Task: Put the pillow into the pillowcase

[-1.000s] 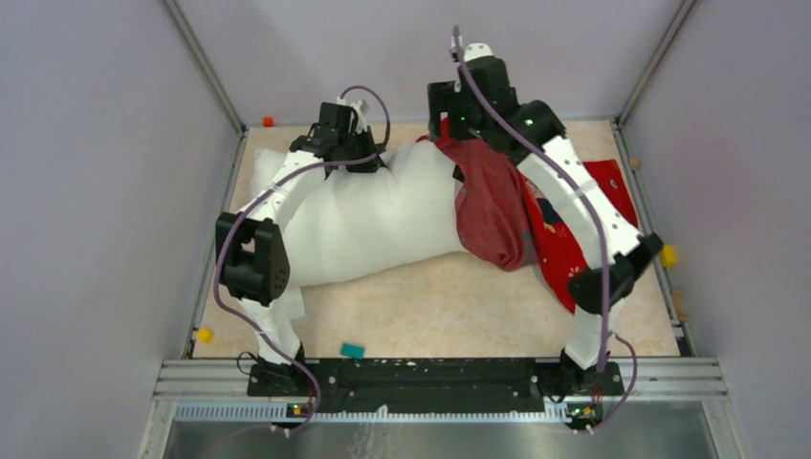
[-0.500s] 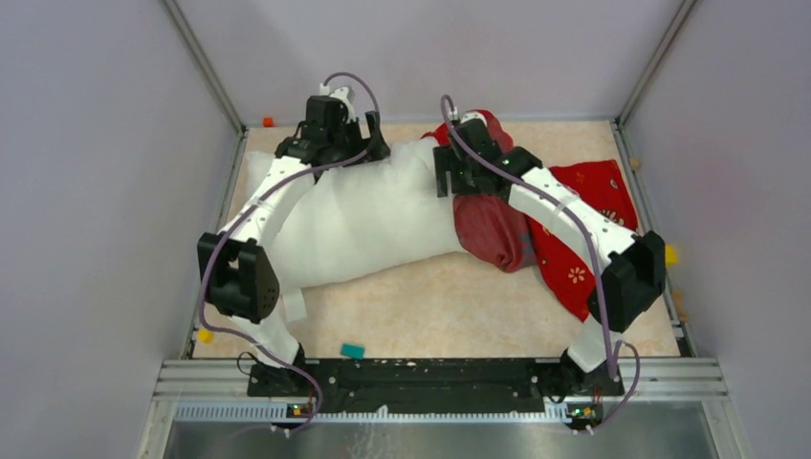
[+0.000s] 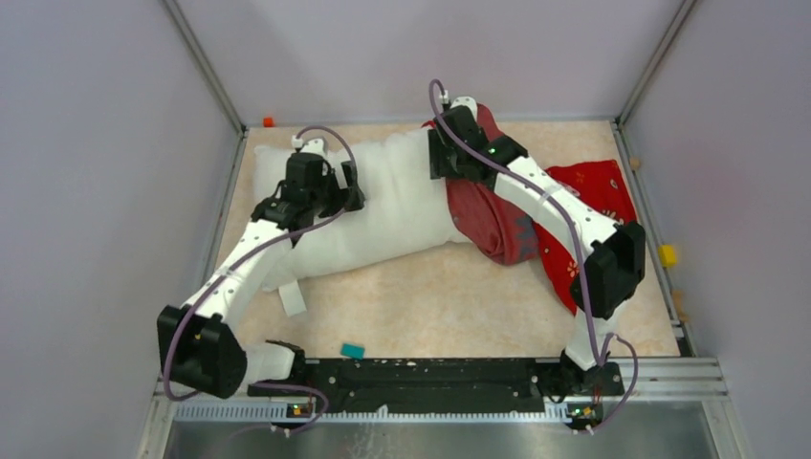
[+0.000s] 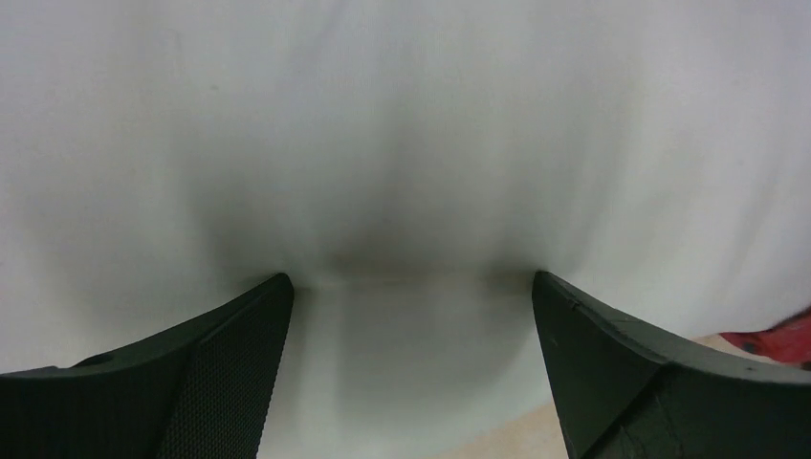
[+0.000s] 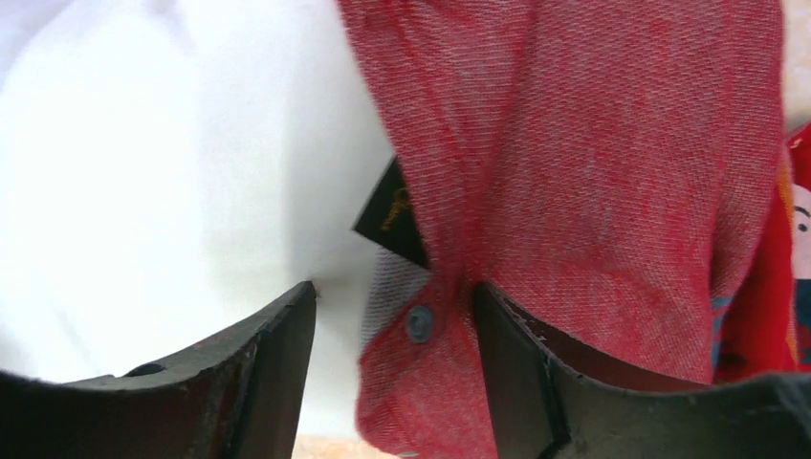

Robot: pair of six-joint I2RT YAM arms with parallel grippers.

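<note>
Plain white pillow [image 3: 383, 206]; bright red pillowcase [image 3: 604, 182], its inner side duller red.

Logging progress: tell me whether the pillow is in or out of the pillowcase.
Mostly out: the pillowcase covers only the right end of the pillow; the rest lies bare on the table.

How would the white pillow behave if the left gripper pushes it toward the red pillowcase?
Probably soft and yielding: the pillow dimples where the left gripper presses in. It likely bends rather than slides stiffly; its body lies curved on the table.
</note>
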